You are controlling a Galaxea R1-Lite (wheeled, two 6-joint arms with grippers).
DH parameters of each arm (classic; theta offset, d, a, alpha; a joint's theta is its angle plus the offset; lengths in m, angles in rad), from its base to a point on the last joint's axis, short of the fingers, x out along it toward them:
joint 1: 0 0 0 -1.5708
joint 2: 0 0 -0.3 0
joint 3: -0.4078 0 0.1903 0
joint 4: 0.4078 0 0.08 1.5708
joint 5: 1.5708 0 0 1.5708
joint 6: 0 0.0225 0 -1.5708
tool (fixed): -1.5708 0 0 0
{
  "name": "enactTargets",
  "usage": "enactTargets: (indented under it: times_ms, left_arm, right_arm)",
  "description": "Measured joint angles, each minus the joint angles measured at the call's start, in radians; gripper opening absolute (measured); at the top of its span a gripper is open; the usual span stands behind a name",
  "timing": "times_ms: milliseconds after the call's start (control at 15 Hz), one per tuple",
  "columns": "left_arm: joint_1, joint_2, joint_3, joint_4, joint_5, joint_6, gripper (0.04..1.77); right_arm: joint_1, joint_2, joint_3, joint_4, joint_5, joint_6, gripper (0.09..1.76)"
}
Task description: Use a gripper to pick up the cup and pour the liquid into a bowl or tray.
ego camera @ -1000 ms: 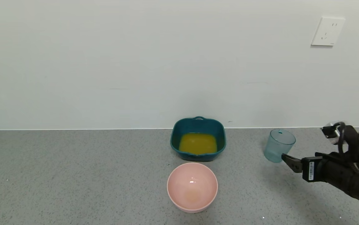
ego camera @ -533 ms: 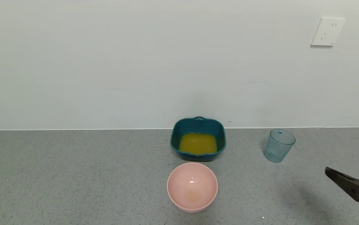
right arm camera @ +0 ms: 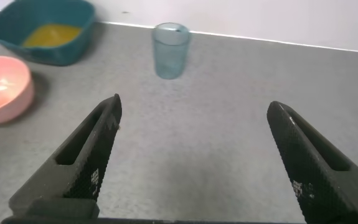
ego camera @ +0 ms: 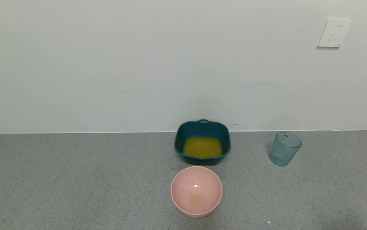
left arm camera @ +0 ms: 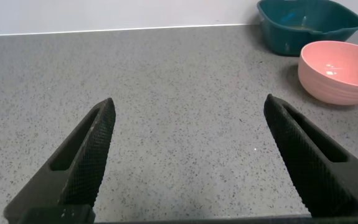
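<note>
- Cup (ego camera: 285, 149): translucent pale blue-green tumbler, upright on the grey speckled counter (ego camera: 75, 179), to the robot's right of both dishes and well apart from them. Looks empty. Bare counter on all sides; the wall edge runs just behind it.
- Dark teal dish (ego camera: 202, 128): rounded-square, deep, small loop handle on the rim facing the wall. Stands close to the counter's back edge, near the middle.
- Liquid (ego camera: 202, 146): opaque orange-yellow, pooled across the floor of the teal dish.
- Pink bowl (ego camera: 196, 191): round, directly in front of the teal dish, a narrow gap between their rims. Faint orange tint at its bottom.
- Right gripper (right arm camera: 194, 165): out of the head view; fingers spread wide, holding nothing, over open counter with the cup beyond it, well apart.
- Left gripper (left arm camera: 188, 165): also out of the head view; fingers spread wide, empty, over bare counter on the robot's left, both dishes off to one side.
- Wall socket (ego camera: 334, 32): white, high on the wall above the cup's side.
</note>
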Motion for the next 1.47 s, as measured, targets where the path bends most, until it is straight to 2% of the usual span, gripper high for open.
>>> enactTargets:
  times_ms: [200,533,867,1200,1467]
  left_arm:
    - [0.000,0.000,0.000,0.000,0.000,0.000,1.72]
    - [0.000,0.000,0.000,0.000,0.000,0.000,1.72]
    - [0.000,0.000,0.000,0.000,0.000,0.000,1.72]
    - [0.000,0.000,0.000,0.000,0.000,0.000,1.72]
    - [0.000,0.000,0.000,0.000,0.000,0.000,1.72]
  right_arm:
    - [-0.114,-0.083,0.002,0.020,-0.001,-0.015,1.70]
    - [-0.227,-0.235,0.031,0.041,0.027,-0.017,1.70]
    - [-0.241,-0.369,0.073,0.049,0.119,-0.017,1.70]
    - [-0.239,-0.435,0.149,0.031,0.126,-0.017,1.70]
    - [-0.237,-0.484,0.232,-0.013,0.167,-0.020,1.70]
